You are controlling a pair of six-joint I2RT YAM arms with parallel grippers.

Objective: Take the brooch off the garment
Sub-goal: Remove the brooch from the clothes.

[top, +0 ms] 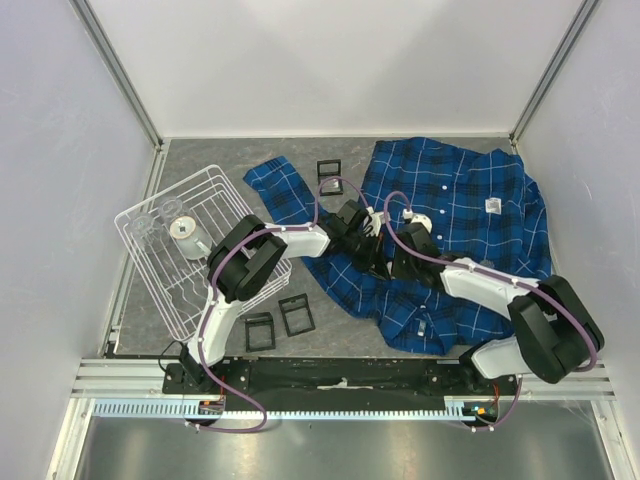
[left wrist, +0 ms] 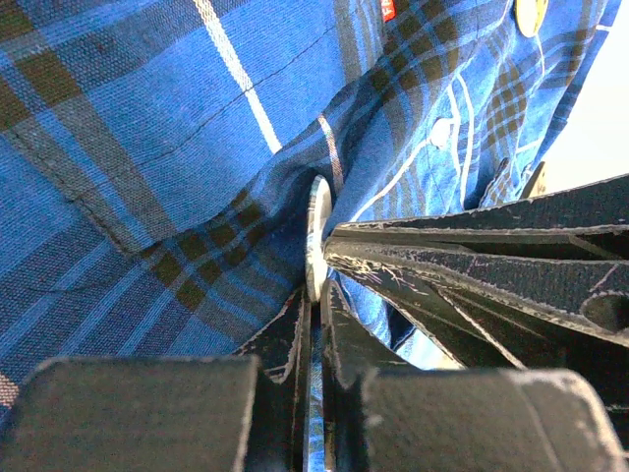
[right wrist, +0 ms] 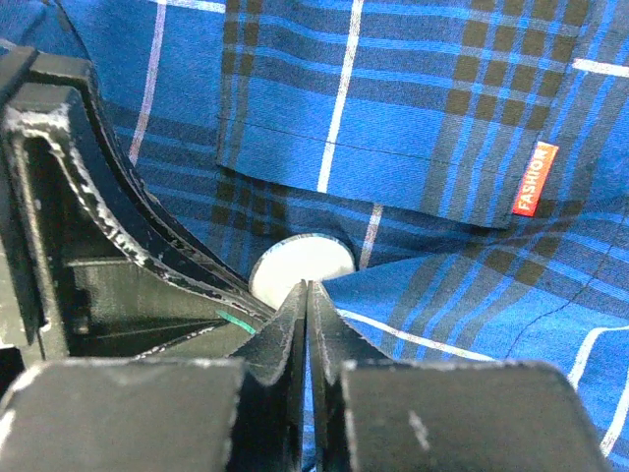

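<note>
The garment (top: pixel 470 200), a bright blue plaid shirt, lies spread on the grey mat. The brooch (right wrist: pixel 300 264) is a round white disc on the cloth below a pocket seam. In the left wrist view the brooch (left wrist: pixel 316 231) shows edge-on. My left gripper (left wrist: pixel 319 290) is shut, with the disc's lower edge in its jaws. My right gripper (right wrist: pixel 308 287) is shut on a fold of the garment (right wrist: pixel 442 79) just in front of the disc. In the top view the left gripper (top: pixel 368 240) and the right gripper (top: pixel 390 255) meet mid-shirt and partly hide the brooch.
A white wire rack (top: pixel 150 290) holding a glass and a small jar stands at the left. Three black square frames (top: pixel 296 315) lie on the mat, two near the front and one at the back. An orange FASHION tag (right wrist: pixel 534 179) sits on the pocket.
</note>
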